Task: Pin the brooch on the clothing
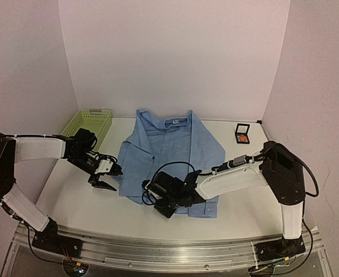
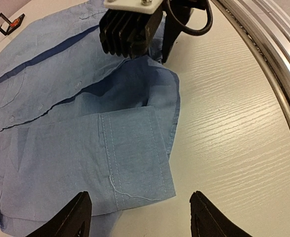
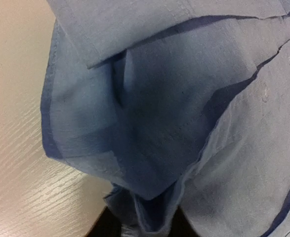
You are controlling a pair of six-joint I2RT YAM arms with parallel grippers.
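Observation:
The clothing (image 1: 172, 147) is a light blue shirt lying collar-away in the middle of the table. My right gripper (image 1: 170, 202) is down at its near hem. In the right wrist view a fold of the shirt (image 3: 184, 98) is bunched between the dark fingertips (image 3: 103, 228), and the right gripper (image 3: 141, 228) is shut on it. My left gripper (image 2: 142, 219) stands open just off a sleeve cuff (image 2: 135, 168), holding nothing. It hangs left of the shirt (image 1: 104, 180). The brooch (image 1: 243, 138), a tiny orange-red piece, lies in a small black box (image 1: 242, 130) at the back right.
A pale green basket (image 1: 88, 123) stands at the back left by the wall. A metal rail (image 1: 157, 251) runs along the table's near edge. The right gripper's black body (image 2: 130, 29) sits over the shirt in the left wrist view.

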